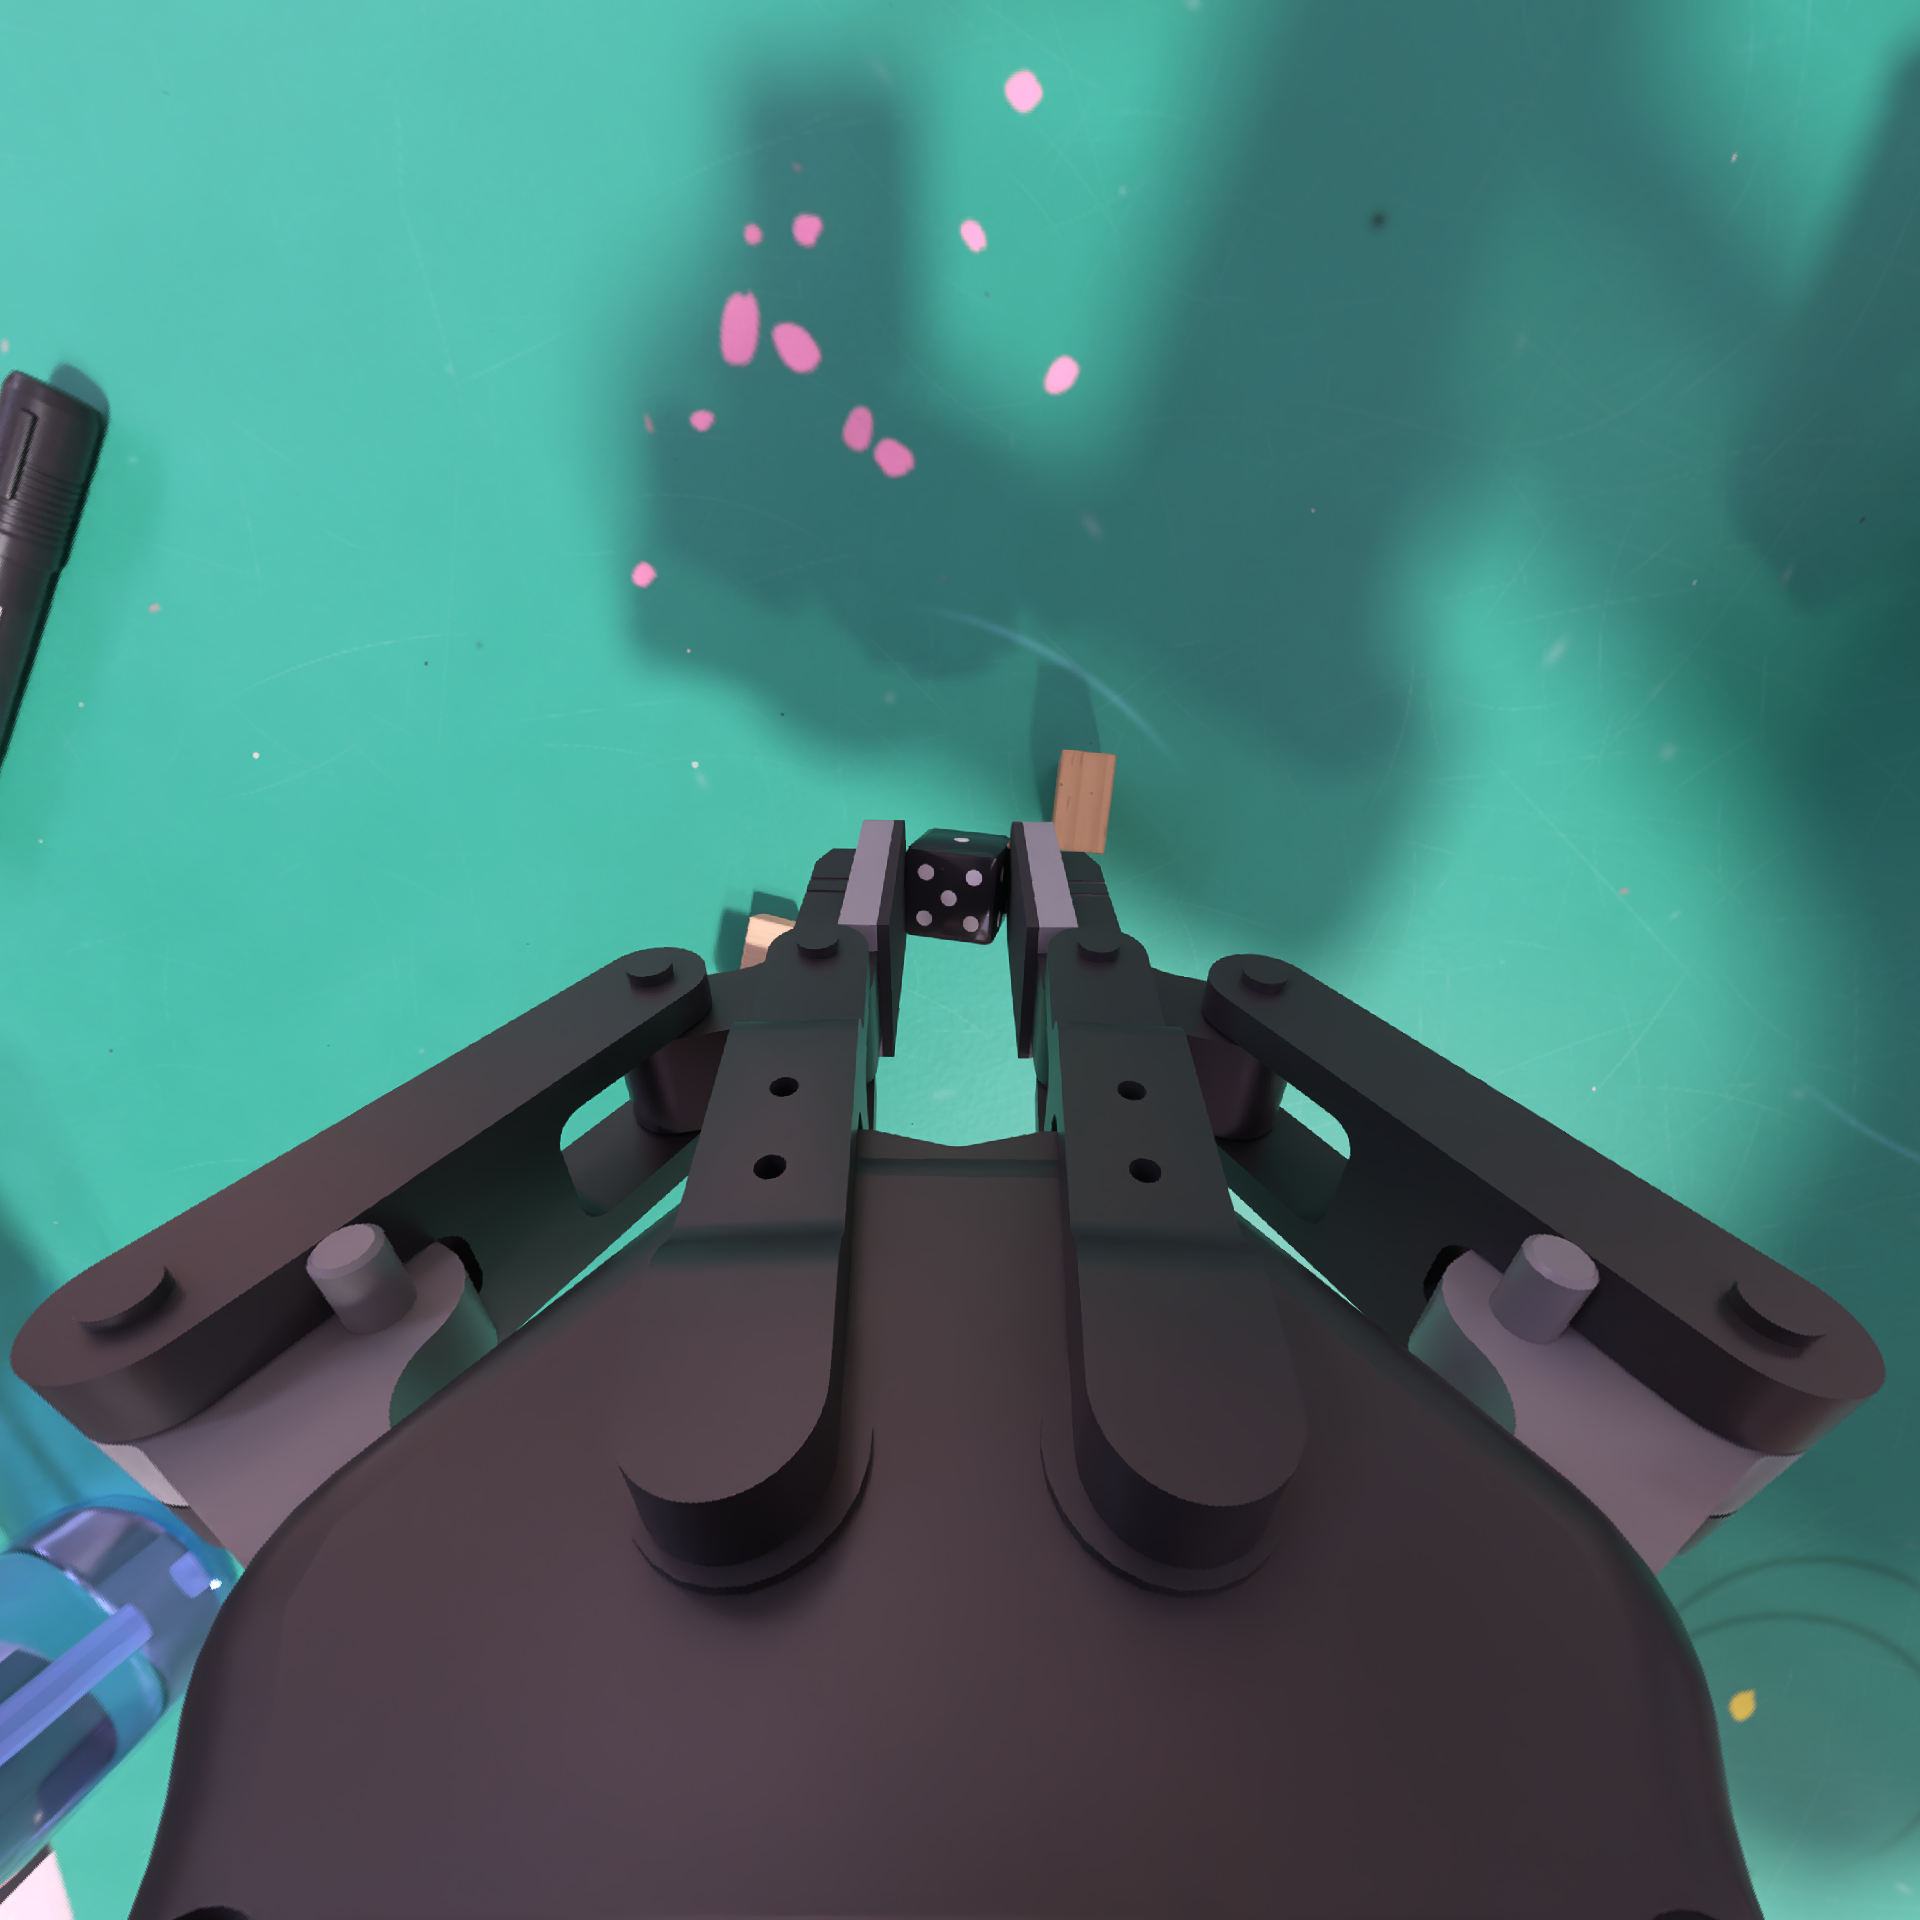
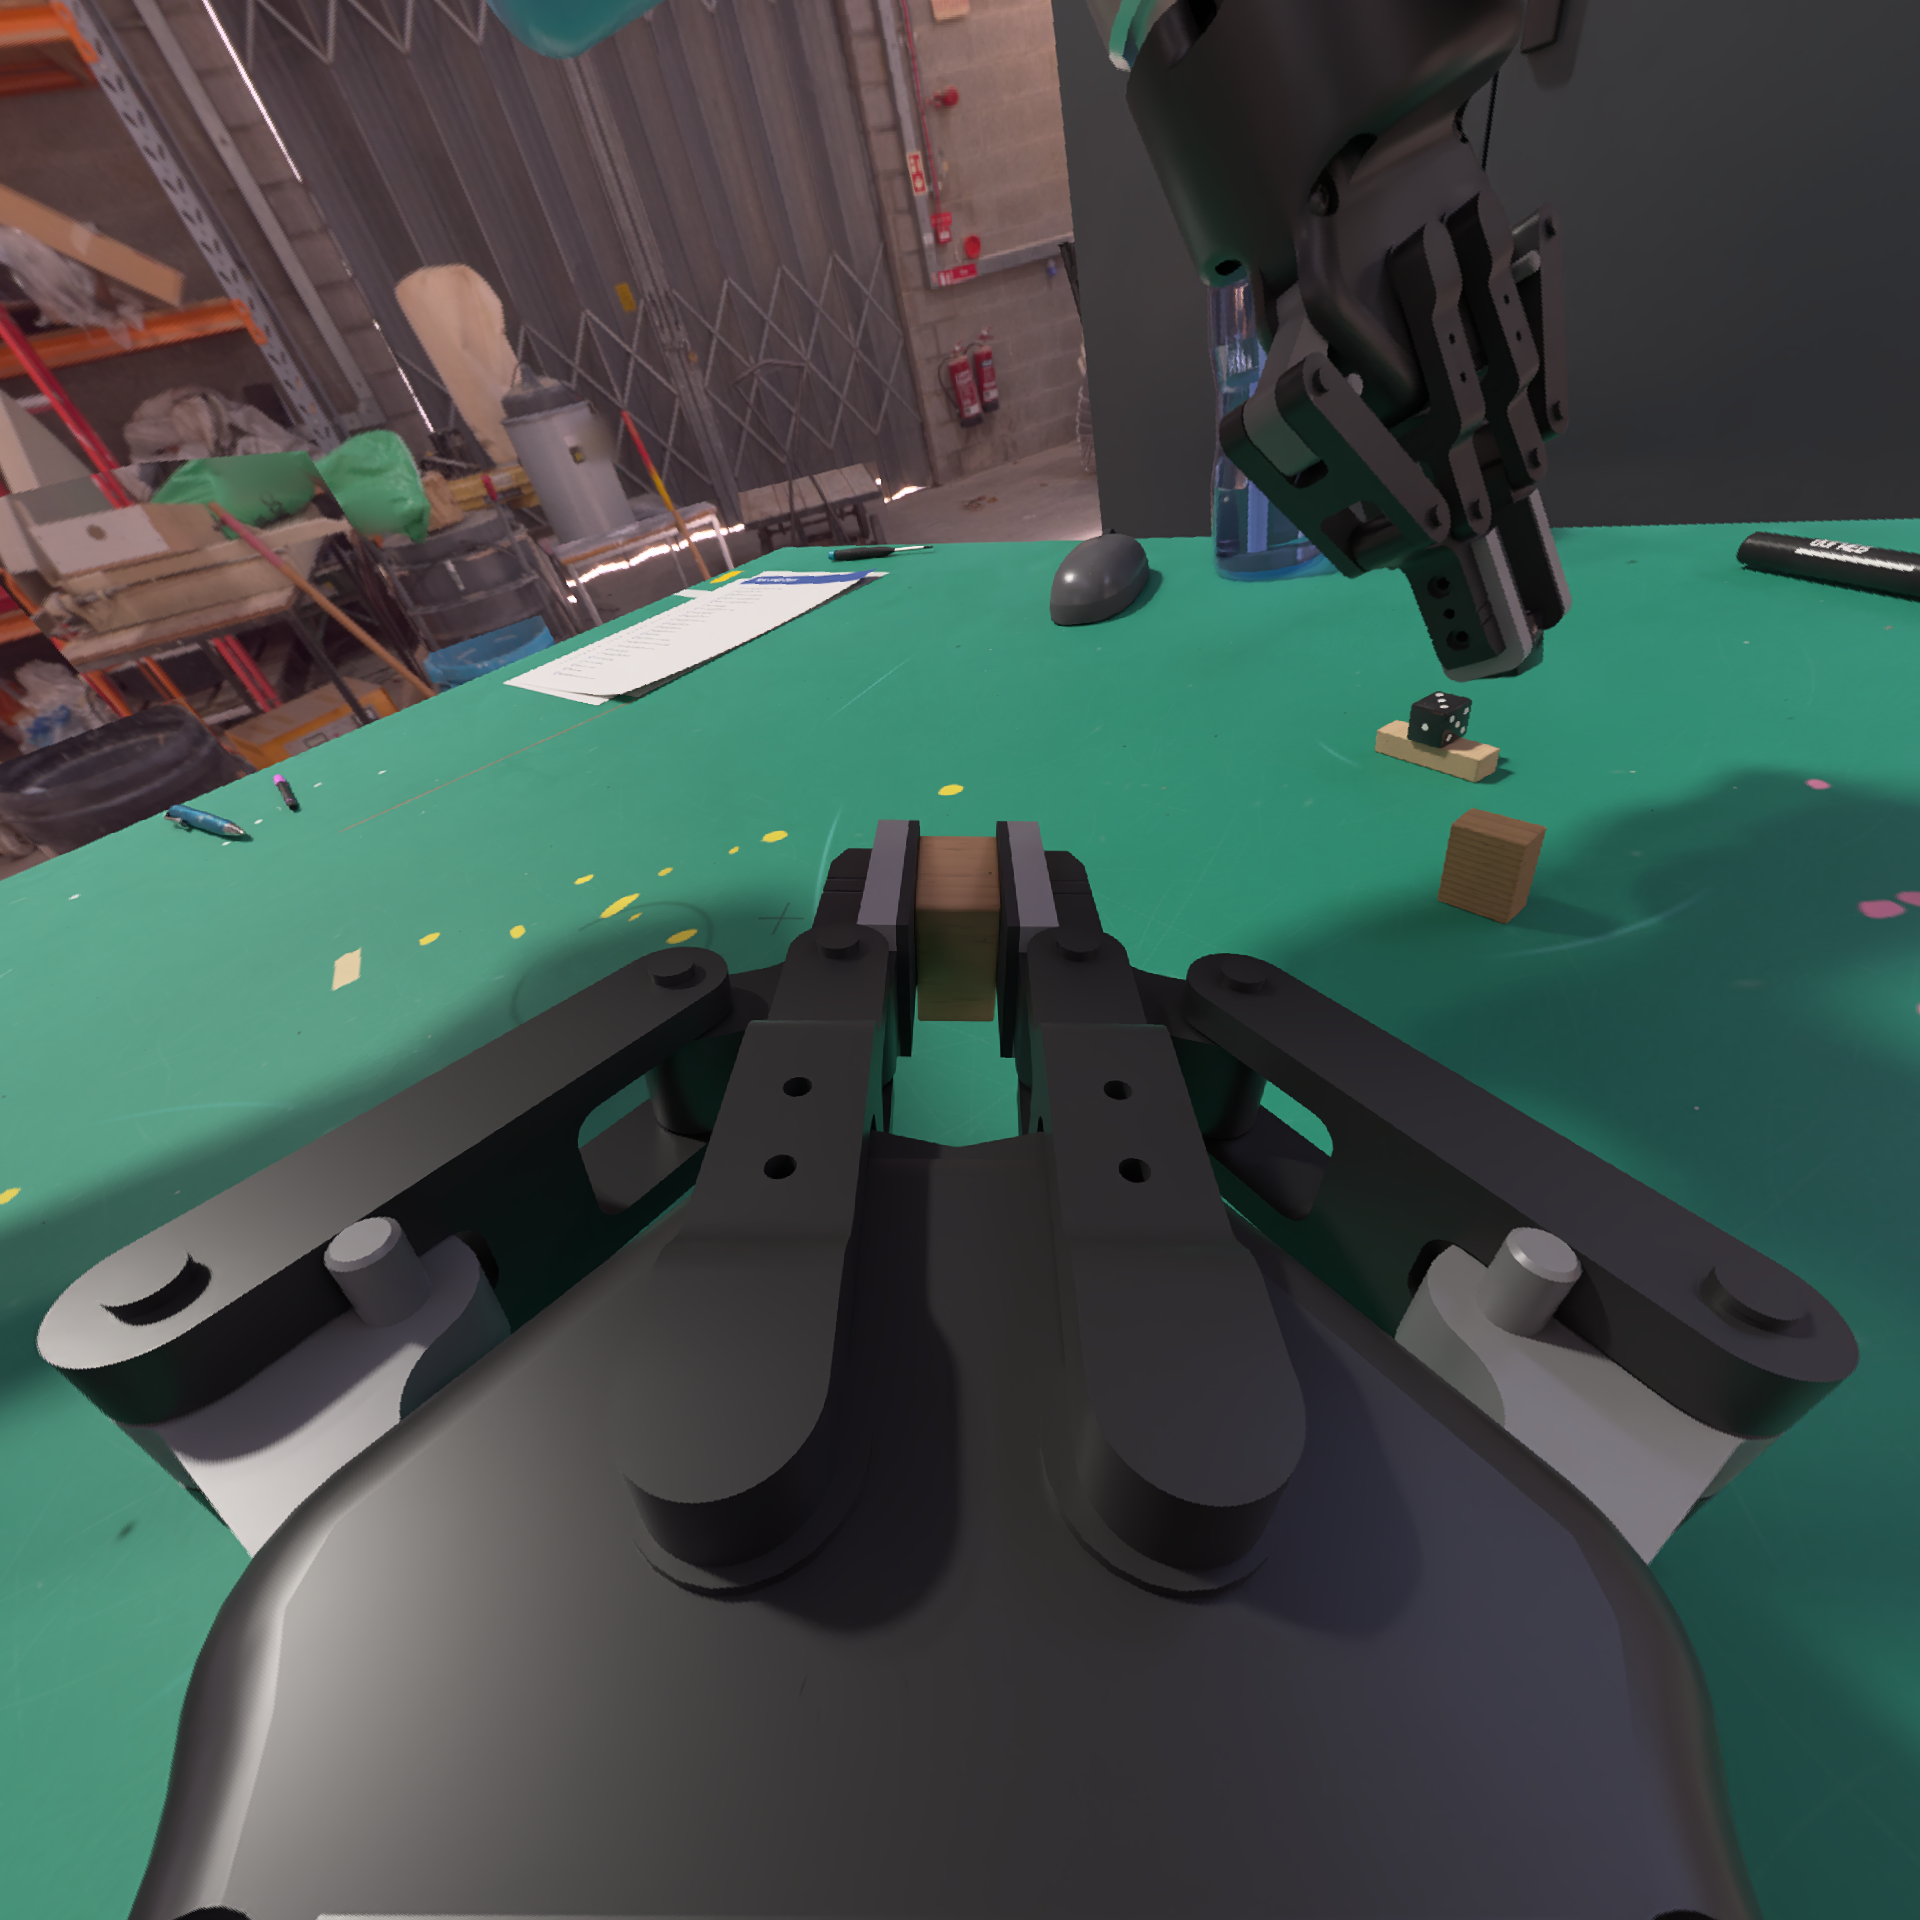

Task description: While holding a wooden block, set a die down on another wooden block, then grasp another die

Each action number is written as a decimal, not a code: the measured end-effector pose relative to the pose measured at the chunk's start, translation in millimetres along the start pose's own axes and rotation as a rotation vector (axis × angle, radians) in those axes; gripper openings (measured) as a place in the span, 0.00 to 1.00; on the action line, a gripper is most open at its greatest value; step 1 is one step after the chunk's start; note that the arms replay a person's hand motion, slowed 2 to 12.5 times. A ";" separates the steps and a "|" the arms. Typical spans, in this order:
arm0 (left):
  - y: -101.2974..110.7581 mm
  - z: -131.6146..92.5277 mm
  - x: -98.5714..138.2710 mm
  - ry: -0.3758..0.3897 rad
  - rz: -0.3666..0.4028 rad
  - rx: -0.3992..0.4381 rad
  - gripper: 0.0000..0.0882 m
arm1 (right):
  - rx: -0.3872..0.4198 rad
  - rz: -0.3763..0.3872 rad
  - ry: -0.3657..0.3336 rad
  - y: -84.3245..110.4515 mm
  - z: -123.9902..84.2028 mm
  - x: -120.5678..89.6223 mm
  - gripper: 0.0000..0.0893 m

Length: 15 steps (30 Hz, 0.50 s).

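A black die (image 2: 1439,719) with white pips rests on a flat pale wooden block (image 2: 1437,753) on the green table (image 2: 1039,707). My left gripper (image 2: 1491,649) hangs just above the die, apart from it, its jaws closed on another black die. In the left wrist view the held die (image 1: 951,883) shows between the fingertips of that gripper (image 1: 956,842), and the flat block (image 1: 767,935) peeks out beside the left finger. A brown wooden block (image 2: 1491,864) stands close by, and it also shows in the left wrist view (image 1: 1084,800). My right gripper (image 2: 956,842) is shut on another wooden block (image 2: 956,935) above the table.
A black marker (image 2: 1829,561) lies at the far right, and it also shows in the left wrist view (image 1: 42,520). A blue bottle (image 2: 1247,457) and a grey mouse (image 2: 1099,577) stand at the back. Paper sheets (image 2: 696,634) and pens (image 2: 208,823) lie to the left.
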<state>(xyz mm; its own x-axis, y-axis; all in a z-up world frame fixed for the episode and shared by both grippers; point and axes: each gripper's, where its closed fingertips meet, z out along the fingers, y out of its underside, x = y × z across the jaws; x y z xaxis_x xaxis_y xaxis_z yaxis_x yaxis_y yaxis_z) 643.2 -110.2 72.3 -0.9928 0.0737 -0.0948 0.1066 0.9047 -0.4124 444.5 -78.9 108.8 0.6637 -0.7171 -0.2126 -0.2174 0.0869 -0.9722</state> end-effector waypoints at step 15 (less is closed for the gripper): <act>-0.9 13.1 17.9 -0.014 0.110 -0.114 0.20 | -0.004 0.000 -0.003 0.6 0.1 -0.6 0.14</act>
<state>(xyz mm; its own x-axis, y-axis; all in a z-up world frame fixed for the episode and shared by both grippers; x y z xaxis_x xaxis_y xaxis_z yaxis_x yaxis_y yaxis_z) 626.1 -115.2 59.1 -0.9745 0.1695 -0.1470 0.2067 0.9333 -0.2938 444.0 -78.3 108.3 0.6658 -0.7150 -0.2132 -0.2204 0.0846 -0.9717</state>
